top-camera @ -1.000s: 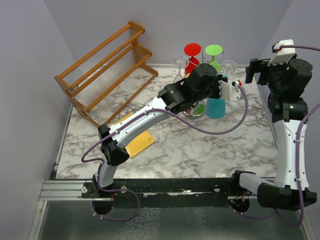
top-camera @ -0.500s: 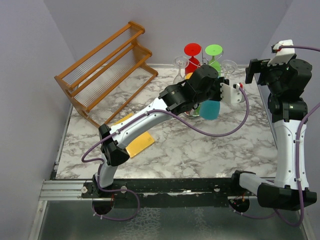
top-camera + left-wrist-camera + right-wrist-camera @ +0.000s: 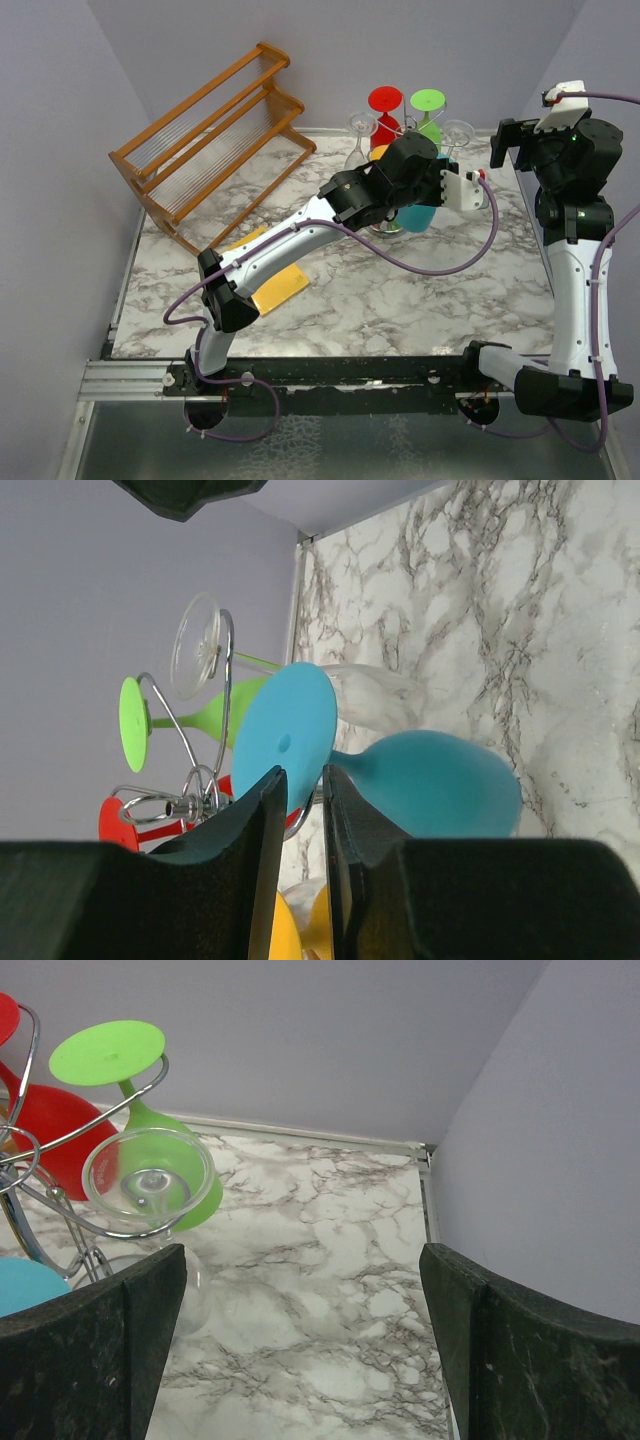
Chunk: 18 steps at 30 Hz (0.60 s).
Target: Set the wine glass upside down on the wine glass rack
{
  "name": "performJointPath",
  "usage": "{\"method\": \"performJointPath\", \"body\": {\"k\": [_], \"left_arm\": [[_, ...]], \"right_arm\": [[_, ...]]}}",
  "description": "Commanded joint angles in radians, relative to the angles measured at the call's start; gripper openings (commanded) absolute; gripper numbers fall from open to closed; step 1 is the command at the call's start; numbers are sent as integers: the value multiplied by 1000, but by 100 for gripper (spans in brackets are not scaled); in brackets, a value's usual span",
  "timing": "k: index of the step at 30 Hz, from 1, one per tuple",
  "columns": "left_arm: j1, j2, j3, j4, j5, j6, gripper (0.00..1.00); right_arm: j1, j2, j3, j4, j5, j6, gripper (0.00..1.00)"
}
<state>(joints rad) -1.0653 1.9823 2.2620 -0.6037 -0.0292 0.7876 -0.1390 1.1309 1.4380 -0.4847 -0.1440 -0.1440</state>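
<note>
fingertips of the left gripper (image 3: 303,772) stand a narrow slit apart at the stem of the blue wine glass (image 3: 430,785), foot up at the wine glass rack (image 3: 190,805); whether they pinch it i cannot tell, and the right gripper (image 3: 303,1260) is spread wide, empty. if the foot is not seated on a wire scroll, release could drop the glass onto the bench (image 3: 400,290). only the left wrist view shows both stem and foot; from above the left arm (image 3: 300,225) hides them.

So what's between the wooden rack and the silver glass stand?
Just bare marble tabletop, in the top view; the wooden rack and the silver glass stand sit apart.
</note>
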Motion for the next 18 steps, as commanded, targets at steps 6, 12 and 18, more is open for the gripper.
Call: {"method": "performJointPath", "body": {"k": [6,12,18], "left_arm": [[-13,-6,18,-15,75,-48,28],[-15,-17,30,-34,90,-72,34],[-14,-42,41,-77,104,-102,40]], "right_arm": [[-7,-24,-11,36,-14,-10,100],[-7,-23,-14,40,-14,-12,100],[-8,-25,-21,45,-14,-25,100]]}}
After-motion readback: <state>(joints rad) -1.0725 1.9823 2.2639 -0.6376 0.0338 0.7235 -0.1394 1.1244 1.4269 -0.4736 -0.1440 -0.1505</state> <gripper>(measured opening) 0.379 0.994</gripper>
